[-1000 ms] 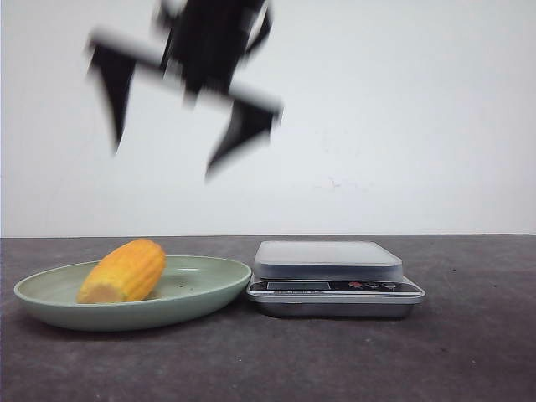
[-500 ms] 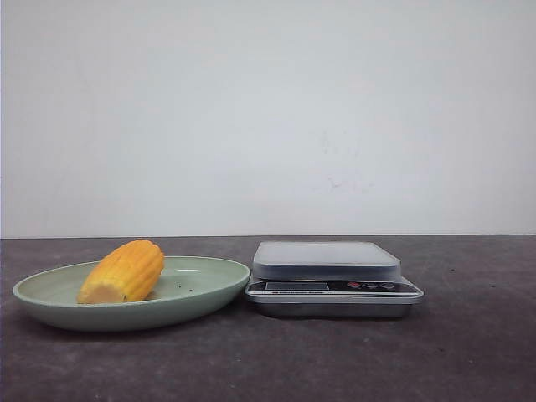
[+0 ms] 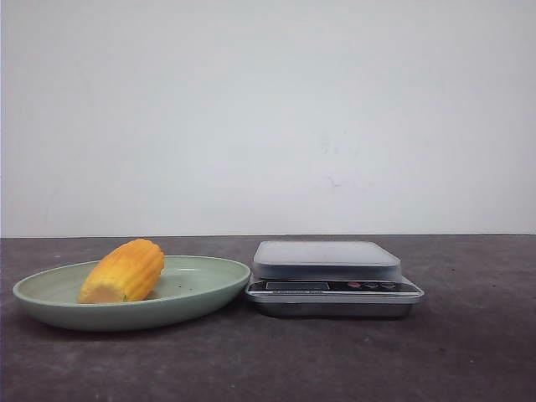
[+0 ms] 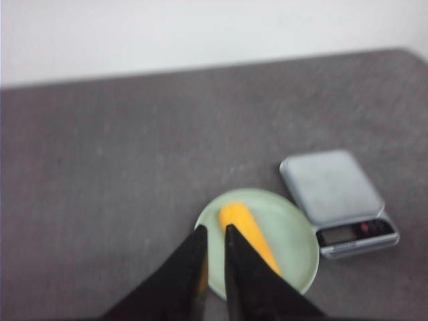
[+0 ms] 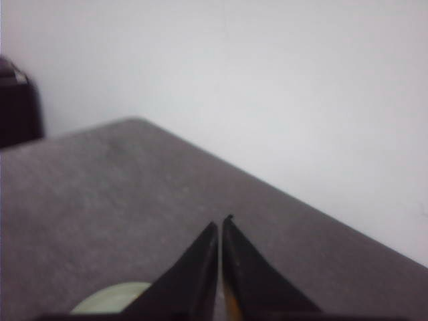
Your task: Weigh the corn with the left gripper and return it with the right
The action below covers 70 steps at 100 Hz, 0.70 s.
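Note:
The corn (image 3: 124, 271) lies on its side in a pale green plate (image 3: 201, 289) at the left of the table, paler cut end toward the front. No gripper shows in the front view. In the left wrist view my left gripper (image 4: 214, 231) hangs high above the plate (image 4: 294, 234) and corn (image 4: 244, 231), its fingers almost together and holding nothing. In the right wrist view my right gripper (image 5: 221, 222) is shut and empty, high over the table, with the plate's rim (image 5: 110, 297) just showing below it.
A silver digital kitchen scale (image 3: 327, 260) with a bare grey platform stands right of the plate, nearly touching it; it also shows in the left wrist view (image 4: 331, 187). The table is dark grey, with a white wall behind.
A few seconds ago a blurred, open black gripper was high above the plate in the front view. It has since left that view. Corn, plate and scale have not moved.

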Each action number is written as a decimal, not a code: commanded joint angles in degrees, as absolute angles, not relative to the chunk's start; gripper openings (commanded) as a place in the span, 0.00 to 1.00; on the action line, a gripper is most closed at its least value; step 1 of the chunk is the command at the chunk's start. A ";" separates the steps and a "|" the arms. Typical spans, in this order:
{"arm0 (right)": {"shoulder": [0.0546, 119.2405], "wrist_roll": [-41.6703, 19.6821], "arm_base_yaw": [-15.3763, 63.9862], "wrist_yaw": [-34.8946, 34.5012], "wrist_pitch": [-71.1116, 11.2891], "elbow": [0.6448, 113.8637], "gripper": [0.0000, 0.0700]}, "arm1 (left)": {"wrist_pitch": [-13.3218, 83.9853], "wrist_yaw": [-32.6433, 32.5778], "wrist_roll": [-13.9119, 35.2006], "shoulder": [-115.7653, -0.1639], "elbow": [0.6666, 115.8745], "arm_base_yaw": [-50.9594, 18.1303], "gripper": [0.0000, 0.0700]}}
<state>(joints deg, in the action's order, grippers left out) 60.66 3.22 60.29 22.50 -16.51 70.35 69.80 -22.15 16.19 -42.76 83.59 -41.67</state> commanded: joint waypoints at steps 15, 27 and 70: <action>60.62 3.84 61.01 22.52 -15.88 71.31 0.00 | 70.81 -22.04 18.90 -42.54 84.68 -42.13 0.00; 60.60 3.84 60.99 22.52 -15.86 71.31 0.00 | 70.81 -22.04 18.90 -42.52 84.68 -42.13 0.00; 59.70 3.84 59.40 22.33 -15.73 71.29 0.00 | 70.81 -22.04 18.90 -42.52 84.68 -42.13 0.00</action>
